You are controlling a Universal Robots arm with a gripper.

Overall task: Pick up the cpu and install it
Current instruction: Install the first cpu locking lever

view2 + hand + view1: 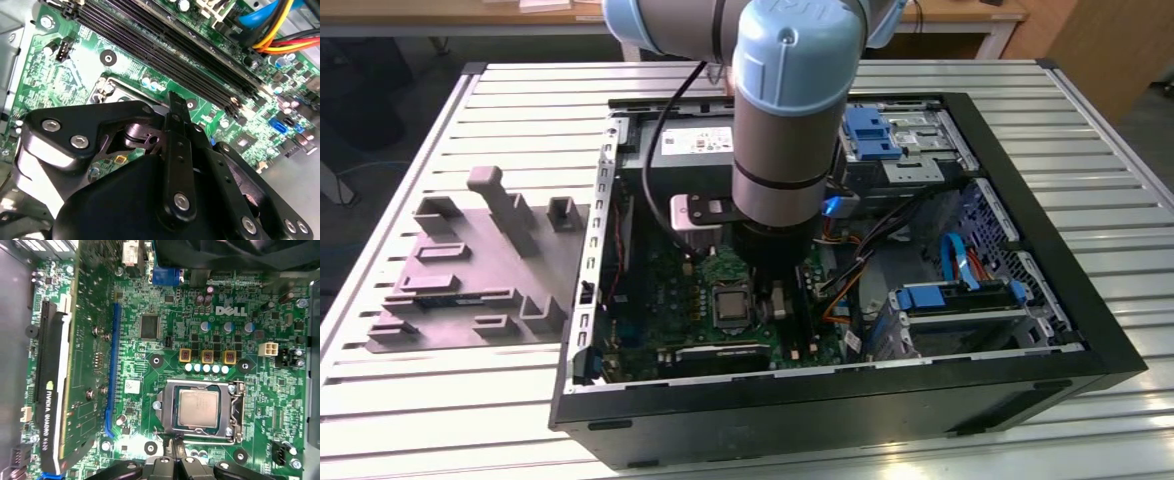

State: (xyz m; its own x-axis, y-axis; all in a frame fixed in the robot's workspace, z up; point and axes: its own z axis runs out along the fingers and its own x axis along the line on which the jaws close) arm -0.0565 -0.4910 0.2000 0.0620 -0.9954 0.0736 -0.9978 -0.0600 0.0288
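Observation:
In the first wrist view the cpu [199,408] lies flat in the motherboard's socket, its silvery top showing inside the square metal frame [235,412]. My gripper [172,450] hovers just off one edge of that socket, fingers together and holding nothing. The second wrist view has the black gripper body in front, one finger [176,107] pointing at the green board beside a corner of the socket frame [111,86]. Seen from the exterior view, the arm reaches down into the open computer case, with the gripper [771,290] right beside the socket [727,300].
A graphics card [75,365] stands along one side of the socket, and memory slots [150,45] run along another. Inside the case are a grey power supply [694,150], loose cables [854,270] and blue drive caddies [961,295]. A grey fixture plate [467,270] lies outside on the exterior view's left.

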